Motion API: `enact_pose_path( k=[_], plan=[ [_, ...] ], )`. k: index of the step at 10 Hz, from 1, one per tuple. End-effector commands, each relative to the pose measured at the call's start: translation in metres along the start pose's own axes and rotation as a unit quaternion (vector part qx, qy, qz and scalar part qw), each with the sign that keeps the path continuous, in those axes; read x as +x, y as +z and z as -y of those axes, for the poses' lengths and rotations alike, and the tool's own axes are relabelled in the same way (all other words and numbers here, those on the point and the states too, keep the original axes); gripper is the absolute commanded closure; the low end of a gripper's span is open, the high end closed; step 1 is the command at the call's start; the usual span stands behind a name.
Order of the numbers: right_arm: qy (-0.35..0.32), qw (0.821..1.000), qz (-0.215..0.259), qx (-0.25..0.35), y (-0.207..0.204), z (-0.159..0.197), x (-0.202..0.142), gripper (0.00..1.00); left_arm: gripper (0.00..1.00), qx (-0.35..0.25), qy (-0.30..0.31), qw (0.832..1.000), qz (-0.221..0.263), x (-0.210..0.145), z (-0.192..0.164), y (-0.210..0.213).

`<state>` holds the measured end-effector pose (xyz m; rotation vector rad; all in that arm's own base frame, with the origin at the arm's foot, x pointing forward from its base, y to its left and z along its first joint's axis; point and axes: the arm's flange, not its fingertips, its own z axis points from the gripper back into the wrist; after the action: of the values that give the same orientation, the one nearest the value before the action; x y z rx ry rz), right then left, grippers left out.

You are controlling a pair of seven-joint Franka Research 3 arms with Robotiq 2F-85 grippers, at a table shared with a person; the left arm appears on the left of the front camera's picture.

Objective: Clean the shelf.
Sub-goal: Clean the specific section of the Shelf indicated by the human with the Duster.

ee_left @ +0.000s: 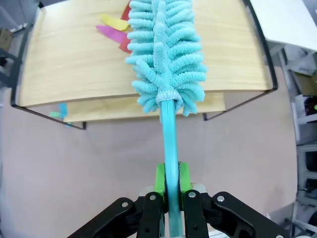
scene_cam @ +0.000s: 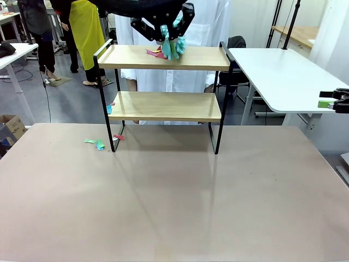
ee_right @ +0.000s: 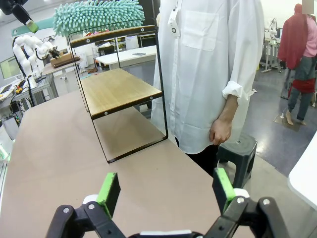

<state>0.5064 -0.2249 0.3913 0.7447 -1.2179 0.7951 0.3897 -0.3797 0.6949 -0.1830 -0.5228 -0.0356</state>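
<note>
Over shelf (scene_cam: pixel 163 57) top: duster (ee_left: pixel 166 54) lengthwise | left tool (ee_left: pixel 171 184) grips handle | right tool (ee_right: pixel 164 191) agape

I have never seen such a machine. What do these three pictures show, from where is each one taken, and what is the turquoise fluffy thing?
This is a robot with two arms at a brown table. One picture is from a fixed camera that looks across the table; the other two are from cameras on the wrists, looking along the fingers.

On the table stands the shelf, two wooden boards in a thin black frame. The turquoise thing is a duster. The left gripper is shut on its handle, and its fluffy head lies on the top board, next to some coloured paper scraps. More scraps lie on the table by the shelf's leg.

The right gripper is open and holds nothing. A person in a white shirt stands behind the shelf.
</note>
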Motion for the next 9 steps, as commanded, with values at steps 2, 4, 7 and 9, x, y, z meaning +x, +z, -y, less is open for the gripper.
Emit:
enact_pose_path(
  k=[2, 4, 7, 9],
  plan=[
    [-0.006, 1.000, -0.007, -0.004, -0.003, -0.001, 0.005, 0.00, 0.87, -0.003, 0.016, 1.000, -0.005, -0.010, 0.002, -0.006],
    [-0.006, 1.000, -0.007, -0.004, -0.003, -0.001, 0.005, 0.00, 0.87, 0.009, 0.007, 1.000, -0.026, -0.015, 0.002, -0.012],
    [-0.006, 1.000, -0.007, -0.004, -0.003, -0.001, 0.005, 0.00, 0.87, 0.043, -0.003, 0.999, -0.031, -0.009, -0.009, -0.018],
    [-0.006, 1.000, -0.007, -0.004, -0.003, -0.001, 0.005, 0.00, 0.87, 0.073, -0.009, 0.997, -0.034, 0.000, -0.025, -0.022]
  ],
)
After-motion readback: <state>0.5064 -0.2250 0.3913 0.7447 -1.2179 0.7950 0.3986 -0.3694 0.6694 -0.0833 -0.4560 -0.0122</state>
